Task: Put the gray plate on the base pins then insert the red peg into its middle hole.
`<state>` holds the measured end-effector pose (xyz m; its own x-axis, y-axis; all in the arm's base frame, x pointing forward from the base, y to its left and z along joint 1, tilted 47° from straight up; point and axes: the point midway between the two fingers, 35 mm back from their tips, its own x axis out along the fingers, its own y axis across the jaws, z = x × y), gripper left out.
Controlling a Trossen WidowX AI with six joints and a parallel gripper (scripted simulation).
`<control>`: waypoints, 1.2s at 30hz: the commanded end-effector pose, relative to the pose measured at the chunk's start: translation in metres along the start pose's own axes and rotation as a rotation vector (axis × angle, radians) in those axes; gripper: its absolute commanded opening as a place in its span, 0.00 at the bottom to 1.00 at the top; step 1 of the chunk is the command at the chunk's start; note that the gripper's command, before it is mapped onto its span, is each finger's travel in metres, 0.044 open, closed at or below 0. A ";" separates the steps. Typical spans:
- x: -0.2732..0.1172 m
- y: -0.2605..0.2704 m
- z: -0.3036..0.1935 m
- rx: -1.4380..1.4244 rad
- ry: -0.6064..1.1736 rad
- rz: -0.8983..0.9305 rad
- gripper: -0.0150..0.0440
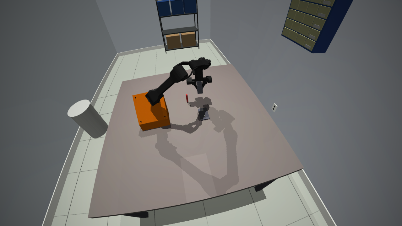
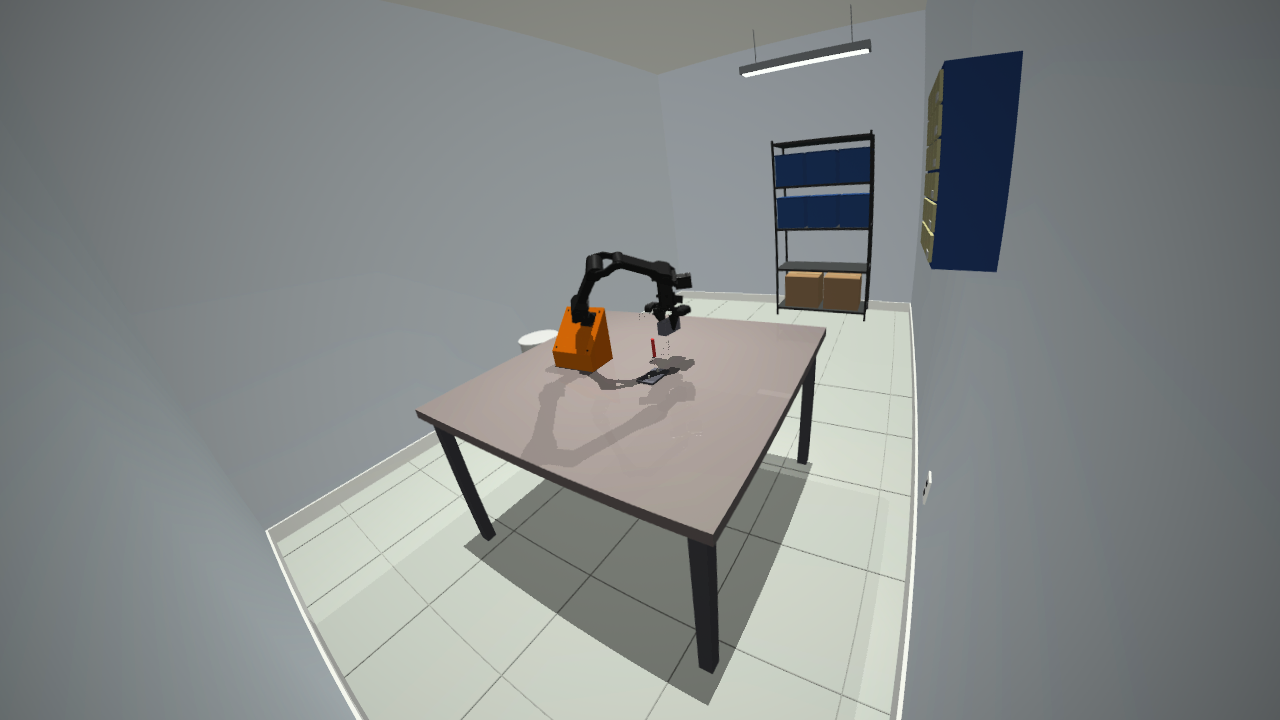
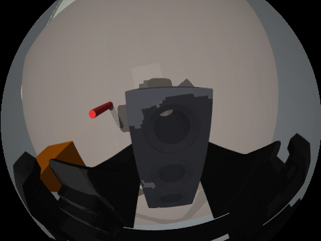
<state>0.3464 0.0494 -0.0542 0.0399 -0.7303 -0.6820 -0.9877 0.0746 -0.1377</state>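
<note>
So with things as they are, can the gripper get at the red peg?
Probably not yet: the gripper is shut on the gray plate, held above the table. The red peg stands upright with nothing around it.

One gray plate [image 3: 168,143] with three holes shows at the center of the wrist view. One red peg [image 1: 186,98] stands just left of center in the top view. One base [image 1: 203,115] lies right of center. One counter [image 1: 174,174] carries them, beside one orange block [image 1: 150,112]. One white cylinder [image 1: 87,118] stands at the left. One shelf rack [image 1: 179,25] at top center holds two brown boxes [image 1: 181,40].
</note>
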 end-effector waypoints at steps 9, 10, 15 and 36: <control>0.015 -0.009 -0.026 -0.019 -0.015 0.004 0.25; 0.017 -0.010 -0.029 -0.021 -0.016 0.004 0.25; 0.025 -0.013 -0.042 -0.032 -0.020 0.004 0.25; 0.058 -0.018 -0.100 -0.074 -0.014 0.001 0.25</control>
<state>0.3521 -0.0552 -0.0228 0.0376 -0.7170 -0.6961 -0.9957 0.0325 -0.0873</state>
